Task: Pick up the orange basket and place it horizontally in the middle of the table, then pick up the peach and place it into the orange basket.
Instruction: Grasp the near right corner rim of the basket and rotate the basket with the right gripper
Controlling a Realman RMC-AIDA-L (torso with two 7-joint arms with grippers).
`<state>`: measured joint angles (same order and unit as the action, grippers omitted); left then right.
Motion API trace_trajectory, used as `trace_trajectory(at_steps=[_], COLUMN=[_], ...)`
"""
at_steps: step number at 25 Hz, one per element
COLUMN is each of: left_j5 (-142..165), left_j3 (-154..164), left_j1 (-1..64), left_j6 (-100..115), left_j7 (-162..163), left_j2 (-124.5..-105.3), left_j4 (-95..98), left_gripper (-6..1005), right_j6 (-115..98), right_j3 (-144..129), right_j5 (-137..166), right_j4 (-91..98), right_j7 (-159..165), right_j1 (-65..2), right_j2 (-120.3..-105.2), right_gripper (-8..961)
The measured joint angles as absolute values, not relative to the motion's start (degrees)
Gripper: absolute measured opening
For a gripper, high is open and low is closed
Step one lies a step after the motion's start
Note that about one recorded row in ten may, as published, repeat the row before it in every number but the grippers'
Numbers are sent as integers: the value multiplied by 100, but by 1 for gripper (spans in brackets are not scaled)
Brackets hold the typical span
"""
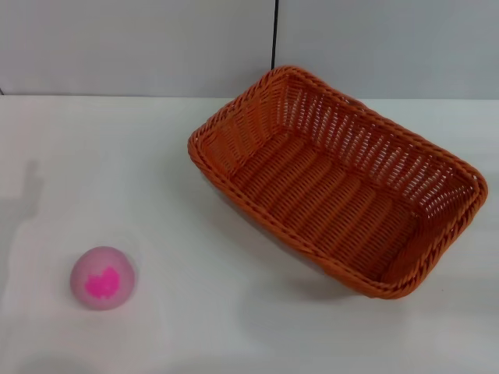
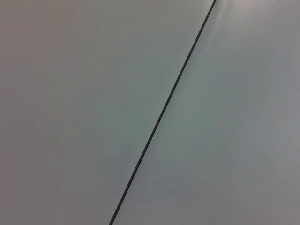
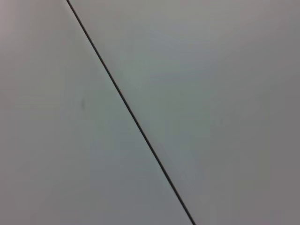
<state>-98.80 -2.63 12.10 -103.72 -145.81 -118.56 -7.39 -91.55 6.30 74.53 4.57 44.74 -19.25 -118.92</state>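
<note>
The orange basket (image 1: 337,179) lies on the white table (image 1: 195,312) at the right of the head view, turned at a slant with its long side running from back centre to front right, and it holds nothing. The peach (image 1: 103,277), a pale pink ball with a magenta blotch, rests near the front left of the table, well apart from the basket. Neither gripper shows in any view. Both wrist views show only a plain grey surface crossed by a thin dark seam (image 2: 164,110).
A grey wall with a vertical dark seam (image 1: 274,35) stands behind the table's far edge. A faint shadow falls on the table at the far left (image 1: 27,202).
</note>
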Motion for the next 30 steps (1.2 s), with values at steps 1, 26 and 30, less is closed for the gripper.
trace_trajectory(at_steps=[1, 26, 30], left_j5=[-9889, -9888, -9870], left_j3=[-264, -263, -242], left_j1=[1202, 1169, 1169], left_j6=[-10372, -10040, -9952], left_j7=[-14581, -14346, -14240], left_j2=[-11856, -11856, -11856], left_j4=[-739, -746, -698], left_gripper=[786, 811, 844], right_j6=[-9159, -9088, -9358], right_j3=[579, -2059, -2526], right_j5=[7453, 8974, 10804], right_j4=[457, 3710, 5167], right_j7=[4474, 8375, 10377], right_j1=[-1923, -2081, -2617], right_j2=[-11892, -11565, -11256], right_gripper=[434, 434, 444])
